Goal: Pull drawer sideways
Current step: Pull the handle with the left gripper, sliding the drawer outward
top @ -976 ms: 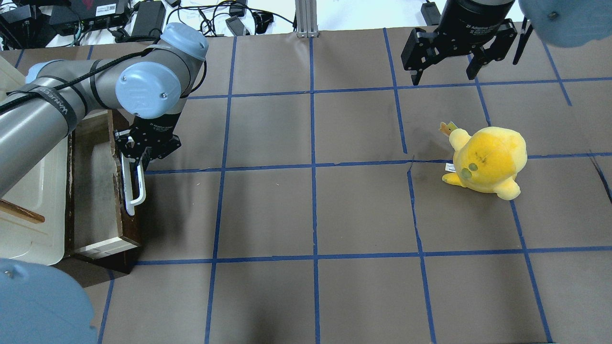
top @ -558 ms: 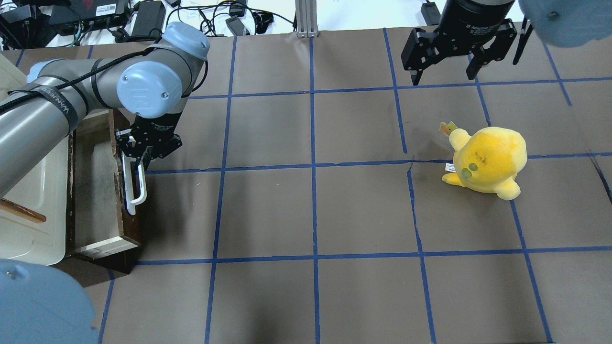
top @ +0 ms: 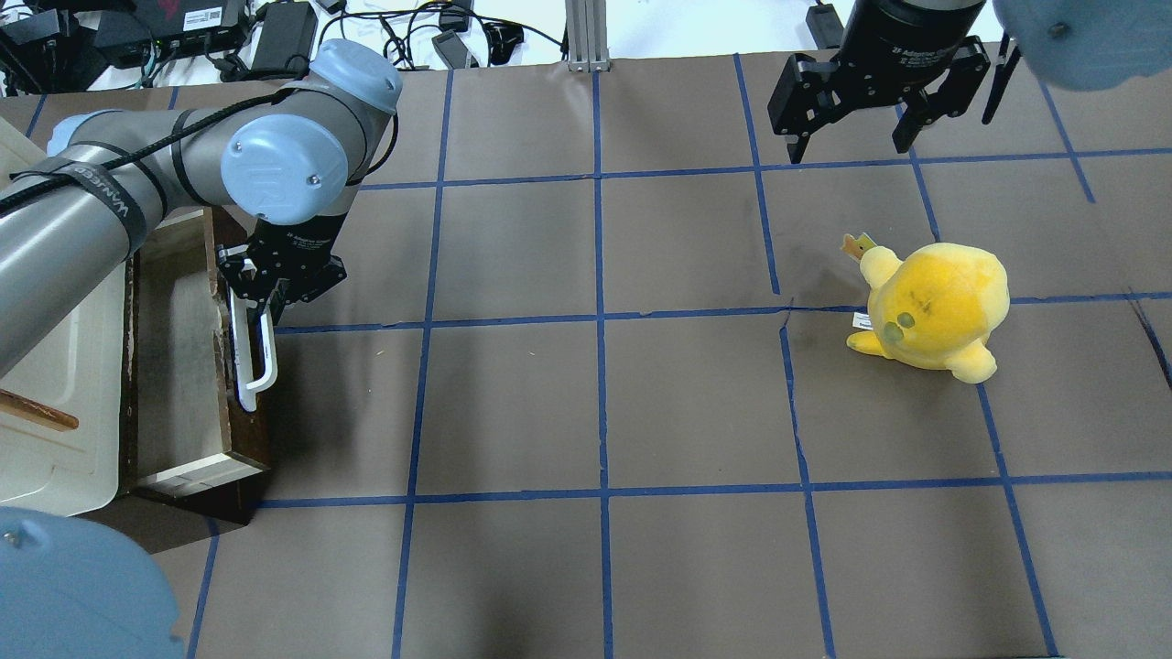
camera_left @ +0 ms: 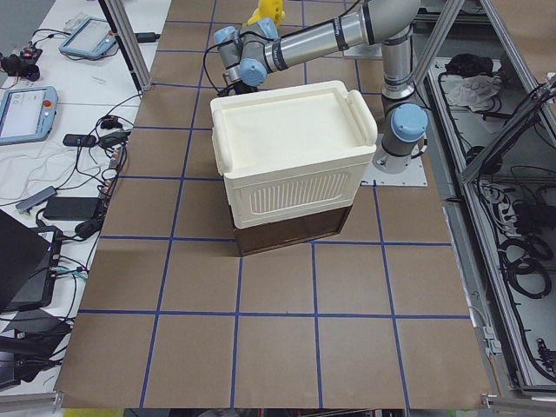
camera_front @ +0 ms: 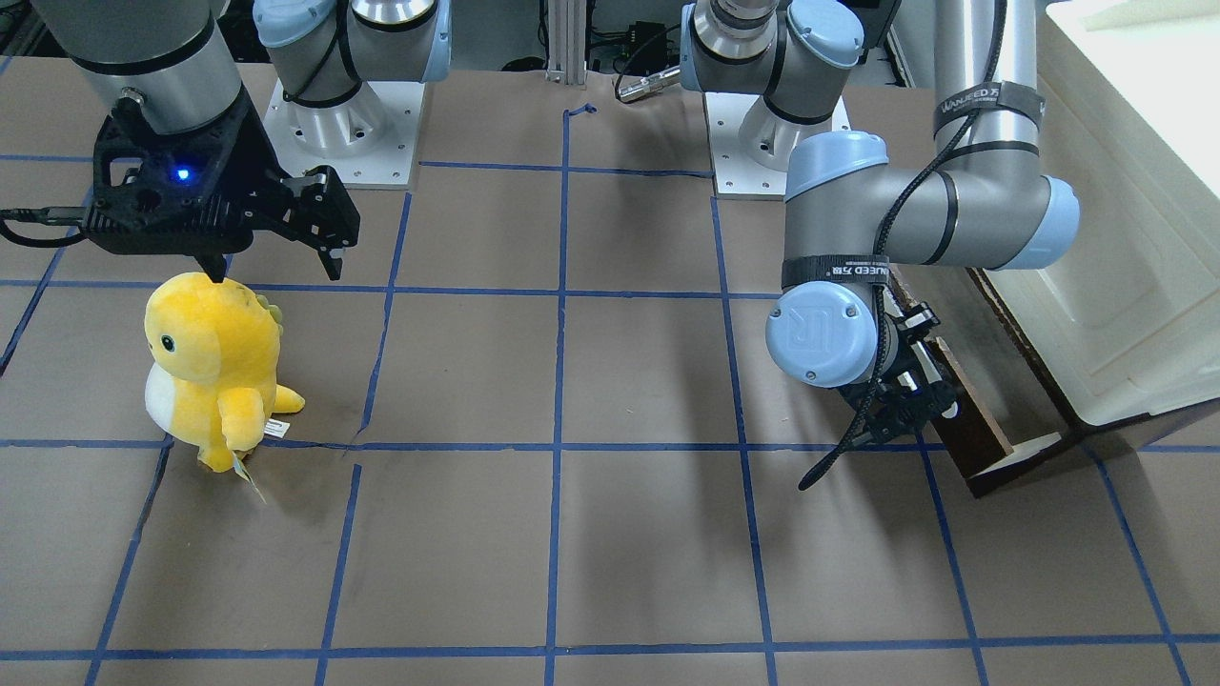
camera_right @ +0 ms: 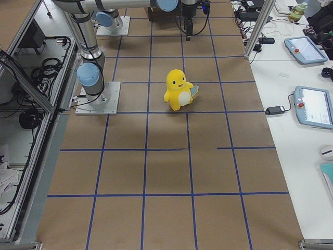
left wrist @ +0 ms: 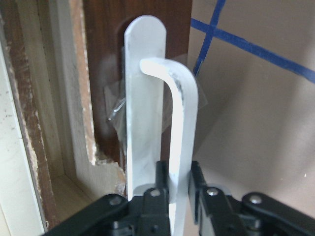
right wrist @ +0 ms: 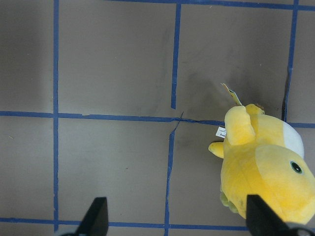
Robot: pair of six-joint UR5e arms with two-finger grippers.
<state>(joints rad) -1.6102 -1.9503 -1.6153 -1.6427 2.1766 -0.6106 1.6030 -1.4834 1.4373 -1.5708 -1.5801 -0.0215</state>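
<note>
While the drawer (top: 183,366) handle (left wrist: 179,123) is pinched by the left gripper (left wrist: 176,191), no more interior is exposed than before: pull judged not underway; right gripper (top: 849,146) held spread.

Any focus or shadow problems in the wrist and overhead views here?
Left wrist view: the left gripper is slightly soft, the drawer handle sharp. Right wrist view: the right gripper is a dark blur, the plush toy crisp. Overhead view: out-of-focus blue joint caps block two corners.

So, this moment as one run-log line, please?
left end effector: shut on white bar handle; dark-fronted wooden drawer: partly open; right end effector: open
</note>
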